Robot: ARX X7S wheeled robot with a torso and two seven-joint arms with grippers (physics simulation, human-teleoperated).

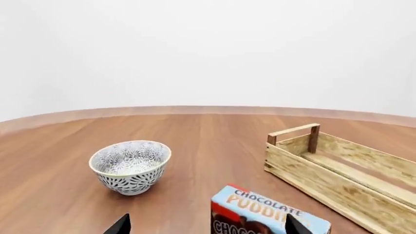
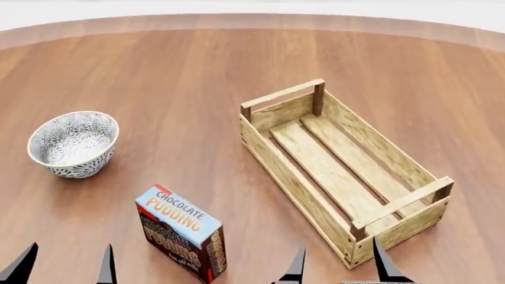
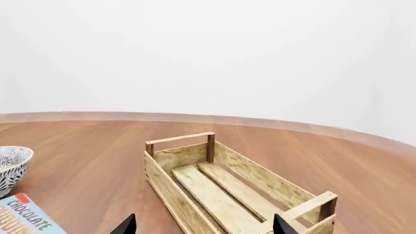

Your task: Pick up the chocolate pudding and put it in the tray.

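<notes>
Three objects are seen on the round wooden table (image 2: pixel 197 71): a chocolate pudding carton (image 2: pixel 181 233), a slatted wooden tray (image 2: pixel 341 167) and a patterned bowl (image 2: pixel 73 144).

The chocolate pudding carton stands upright near the front edge of the table, left of centre, its light blue top facing up and its dark brown faces turned toward the camera. It is touched by neither gripper. The bowl is placed farther back and to the left of the carton, well apart from it.

The tray lies to the right of the carton, set at an angle, its near end toward the right and its far end toward the centre. Nothing is seen inside it.

The left gripper (image 2: pixel 63 266) is spread, with only dark fingertips showing at the near left edge; the carton sits just to its right. The right gripper (image 2: pixel 337 265) is likewise spread and holds nothing, its fingertips framing the tray's near corner.
</notes>
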